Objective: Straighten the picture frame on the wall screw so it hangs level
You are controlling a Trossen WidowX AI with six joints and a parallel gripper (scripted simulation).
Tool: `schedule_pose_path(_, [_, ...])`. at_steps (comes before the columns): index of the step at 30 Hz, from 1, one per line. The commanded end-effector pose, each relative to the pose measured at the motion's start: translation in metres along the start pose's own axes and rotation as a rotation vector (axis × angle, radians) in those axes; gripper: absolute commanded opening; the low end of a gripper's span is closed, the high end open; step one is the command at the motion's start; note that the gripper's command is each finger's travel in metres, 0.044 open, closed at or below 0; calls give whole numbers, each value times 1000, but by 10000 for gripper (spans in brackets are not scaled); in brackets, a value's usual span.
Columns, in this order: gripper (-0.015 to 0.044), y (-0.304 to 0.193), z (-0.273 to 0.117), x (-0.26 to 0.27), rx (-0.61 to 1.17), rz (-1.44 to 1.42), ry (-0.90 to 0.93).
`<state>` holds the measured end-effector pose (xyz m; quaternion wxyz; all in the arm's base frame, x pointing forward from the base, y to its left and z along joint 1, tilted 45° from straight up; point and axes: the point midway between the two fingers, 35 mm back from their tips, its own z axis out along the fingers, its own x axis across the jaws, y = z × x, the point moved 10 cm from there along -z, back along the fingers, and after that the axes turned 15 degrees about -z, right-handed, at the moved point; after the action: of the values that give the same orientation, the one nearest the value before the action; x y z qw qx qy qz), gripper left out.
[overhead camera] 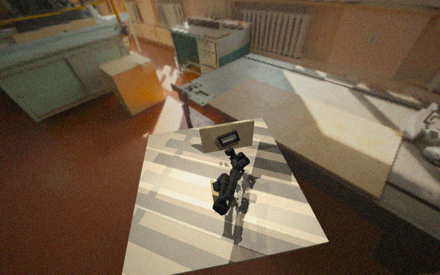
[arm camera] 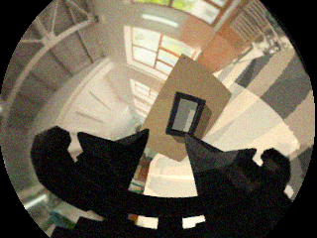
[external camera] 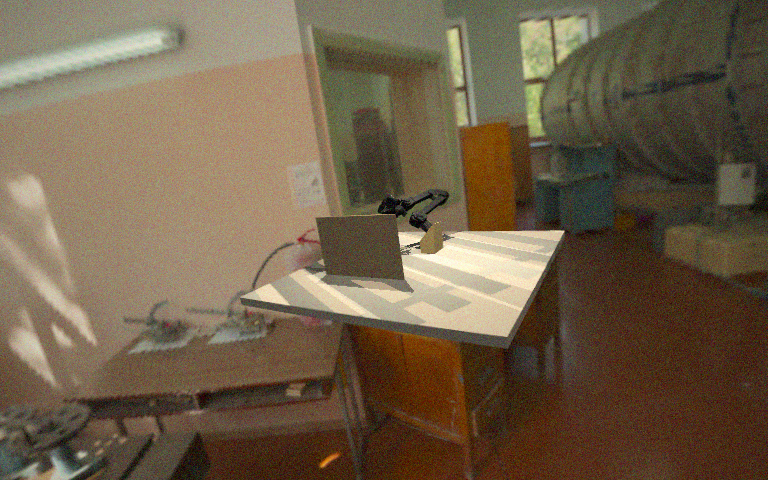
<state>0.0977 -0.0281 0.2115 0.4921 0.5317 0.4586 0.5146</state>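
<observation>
The black picture frame (overhead camera: 227, 133) (arm camera: 190, 97) hangs on the front of the upright tan panel (overhead camera: 209, 142) (arm camera: 215, 91). In the top view it is plainly tilted against the panel's top edge, its right side higher than its left. The screw and the notched strip are hidden. My gripper (overhead camera: 229, 151) (external camera: 387, 204) (arm camera: 166, 134) is open, with nothing between its fingers. It is in front of the panel, near the frame's lower edge in the top view. In the wrist view the right fingertip overlaps the picture near the frame's lower end. Contact cannot be told.
The panel's plain back (external camera: 359, 247) faces the exterior view and hides the frame there. A tan wedge block (overhead camera: 213, 191) (external camera: 432, 240) stands beside the arm's base. Striped shadows cross the table (overhead camera: 155, 239) (external camera: 481, 325).
</observation>
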Motion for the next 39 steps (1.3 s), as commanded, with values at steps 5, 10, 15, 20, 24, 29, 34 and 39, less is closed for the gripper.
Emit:
schedule_pose_path(5, [260,0,0,0,1,0,-4])
schedule_pose_path(10, [260,0,13,-5,-1,18,-1])
schedule_pose_path(15, [260,-4,38,-14,-1,53,-3])
schedule_pose_path(20, [260,-15,60,-21,-2,91,-4])
schedule_pose_path(24, [260,-27,73,-24,-2,120,-4])
schedule_pose_path(29, [260,-27,76,-26,-2,125,-4])
schedule_pose_path(34, [260,-27,76,-26,-2,125,-4])
schedule_pose_path(39, [260,-25,82,-26,-3,125,-4])
